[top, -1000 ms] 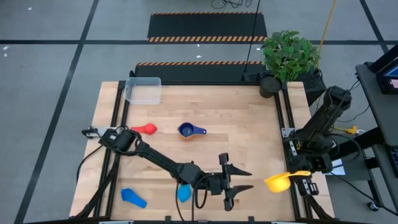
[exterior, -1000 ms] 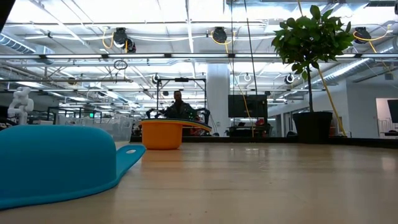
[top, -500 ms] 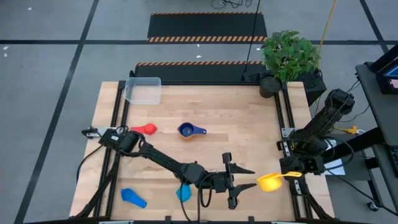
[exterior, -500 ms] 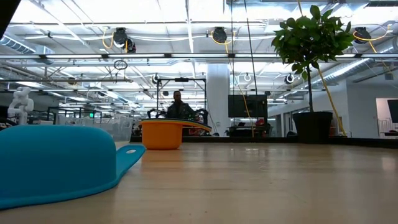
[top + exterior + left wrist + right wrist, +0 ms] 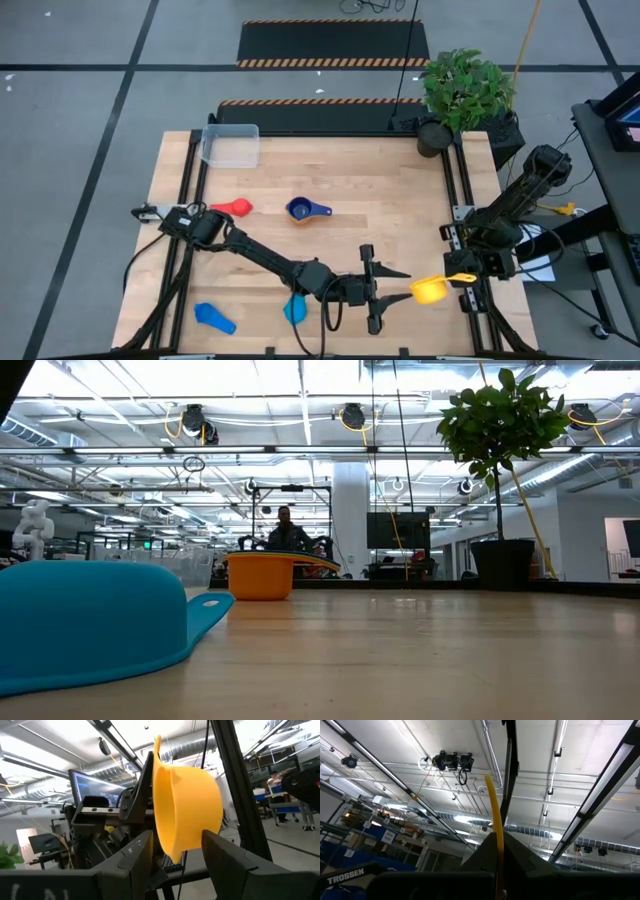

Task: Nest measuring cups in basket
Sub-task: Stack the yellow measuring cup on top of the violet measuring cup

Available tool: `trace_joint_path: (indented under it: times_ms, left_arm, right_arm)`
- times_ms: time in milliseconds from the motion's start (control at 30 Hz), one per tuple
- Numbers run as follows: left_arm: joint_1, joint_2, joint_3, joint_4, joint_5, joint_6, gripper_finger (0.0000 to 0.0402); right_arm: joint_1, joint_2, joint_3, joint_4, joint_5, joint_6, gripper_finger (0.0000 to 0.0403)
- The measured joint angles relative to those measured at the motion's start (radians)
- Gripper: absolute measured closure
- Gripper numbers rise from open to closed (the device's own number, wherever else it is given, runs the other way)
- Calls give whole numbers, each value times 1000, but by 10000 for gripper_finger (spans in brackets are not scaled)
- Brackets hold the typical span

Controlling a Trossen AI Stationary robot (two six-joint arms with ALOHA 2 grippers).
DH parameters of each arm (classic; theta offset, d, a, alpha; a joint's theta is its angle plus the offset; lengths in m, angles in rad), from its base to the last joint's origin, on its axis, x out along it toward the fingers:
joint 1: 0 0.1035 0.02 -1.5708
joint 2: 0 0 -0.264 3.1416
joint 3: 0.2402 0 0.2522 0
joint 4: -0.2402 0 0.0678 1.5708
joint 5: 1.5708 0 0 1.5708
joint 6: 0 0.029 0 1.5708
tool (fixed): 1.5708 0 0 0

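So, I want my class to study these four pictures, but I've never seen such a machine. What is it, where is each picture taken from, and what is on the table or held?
It is a robot with two dark arms at a wooden table. One picture looks down from above, one looks level across the tabletop, and two come from cameras on the wrists. The right gripper holds a yellow cup by its handle, out towards the open left gripper. On the table lie red, navy and two light blue cups, plus a clear basket.
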Motion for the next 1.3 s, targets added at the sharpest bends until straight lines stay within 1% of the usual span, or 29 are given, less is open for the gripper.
trace_joint_path:
  times_ms: [233, 333, 433, 567, 767, 1300]
  left_arm:
    - [1, 0, 0, -19, 0, -12, 283]
    - [3, 0, 0, -28, 0, -14, 293]
    - [4, 0, 0, -42, 0, -19, 291]
    - [5, 0, 0, -42, 0, -18, 277]
    - [7, 0, 0, -42, 0, -21, 254]
    - [9, 0, 0, -41, 0, -21, 252]
  right_arm:
    - [0, 0, 0, 5, 1, -2, 401]
    - [0, 0, 0, 10, 1, -4, 401]
    - [0, -4, 0, 9, 1, -4, 401]
    - [18, -19, 0, 9, 2, -11, 401]
    - [64, -32, 0, 10, 3, -86, 401]
    - [56, -29, 0, -16, 9, -88, 401]
